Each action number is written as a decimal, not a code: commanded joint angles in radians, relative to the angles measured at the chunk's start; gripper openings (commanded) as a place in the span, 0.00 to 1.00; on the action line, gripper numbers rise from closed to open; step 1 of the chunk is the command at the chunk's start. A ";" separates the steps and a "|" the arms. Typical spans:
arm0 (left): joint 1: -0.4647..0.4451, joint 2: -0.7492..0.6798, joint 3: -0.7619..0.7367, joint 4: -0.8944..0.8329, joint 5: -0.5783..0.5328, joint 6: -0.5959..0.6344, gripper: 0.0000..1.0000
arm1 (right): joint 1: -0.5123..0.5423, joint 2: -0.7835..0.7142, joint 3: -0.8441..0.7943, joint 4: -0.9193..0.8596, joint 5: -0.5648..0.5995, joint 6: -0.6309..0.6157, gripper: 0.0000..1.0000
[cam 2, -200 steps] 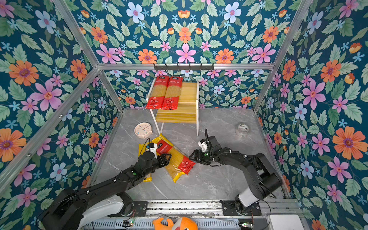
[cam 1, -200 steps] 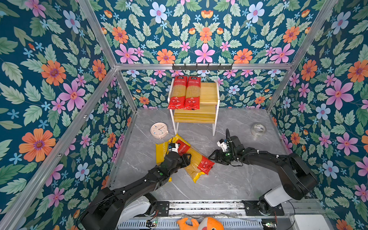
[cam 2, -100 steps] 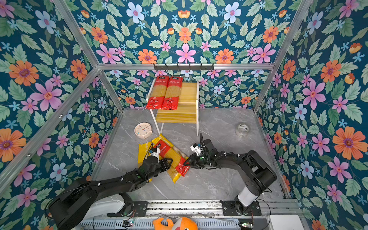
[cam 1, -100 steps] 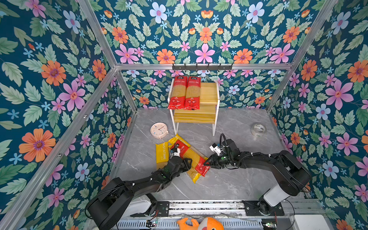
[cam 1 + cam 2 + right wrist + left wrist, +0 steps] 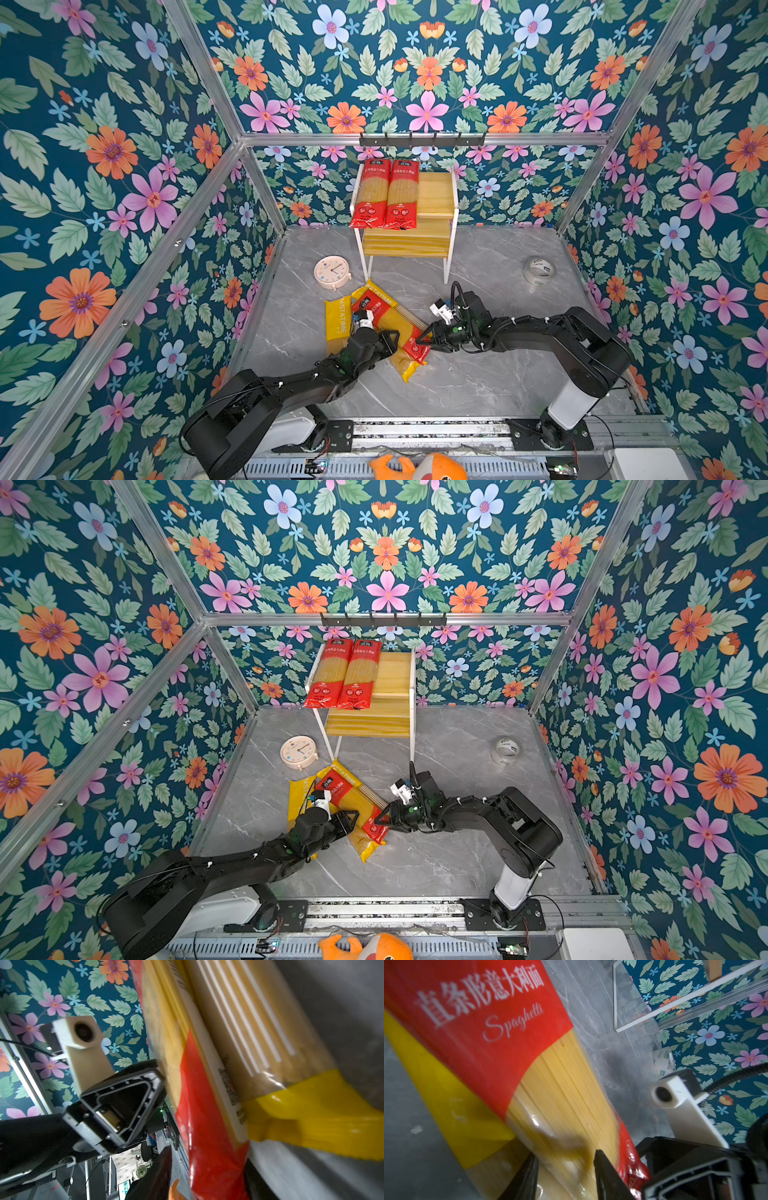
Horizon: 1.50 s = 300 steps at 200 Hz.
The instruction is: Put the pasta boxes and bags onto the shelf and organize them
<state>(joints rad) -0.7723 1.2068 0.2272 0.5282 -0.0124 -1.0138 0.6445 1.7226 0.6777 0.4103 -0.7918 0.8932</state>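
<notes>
Left arm (image 5: 291,382) stretches low from the tabletop's front-left. Right arm (image 5: 540,332) folds in level from the front-right, and the tips nearly meet. Left pincer (image 5: 395,334) is narrow, fingers (image 5: 604,1169) pinching the clear middle of the red-ended spaghetti packet (image 5: 399,320). Right pincer (image 5: 422,338) is narrow, still closing around its red end. The packet crosses diagonally over the yellow PASTATIME packets (image 5: 337,324), left of centre. Two more red-ended packets (image 5: 384,193) sit on the left side of the shelf (image 5: 432,195) upper board; its right side is bare. Clock (image 5: 331,272) by the shelf's left leg, tape roll (image 5: 539,271) near the right edge, bare tabletop (image 5: 478,374) between.
</notes>
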 commanded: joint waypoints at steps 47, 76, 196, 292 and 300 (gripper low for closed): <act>-0.001 0.015 0.014 0.049 0.021 0.001 0.45 | 0.036 0.002 0.018 0.022 0.086 -0.038 0.35; 0.003 -0.102 0.006 -0.051 -0.046 -0.046 0.49 | 0.035 -0.055 0.011 -0.025 0.095 -0.054 0.20; 0.121 -0.533 0.042 -0.329 -0.082 0.019 0.68 | 0.024 -0.367 0.033 -0.209 0.132 -0.183 0.00; 0.128 -0.618 0.095 -0.342 -0.163 0.084 0.76 | 0.027 -0.400 -0.013 0.216 0.112 0.035 0.00; 0.129 -0.619 0.093 -0.345 -0.171 0.083 0.76 | 0.027 -0.404 -0.016 0.216 0.114 0.037 0.00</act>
<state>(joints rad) -0.6434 0.5903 0.3145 0.1940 -0.1524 -0.9592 0.6689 1.3346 0.6552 0.3904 -0.6525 0.9062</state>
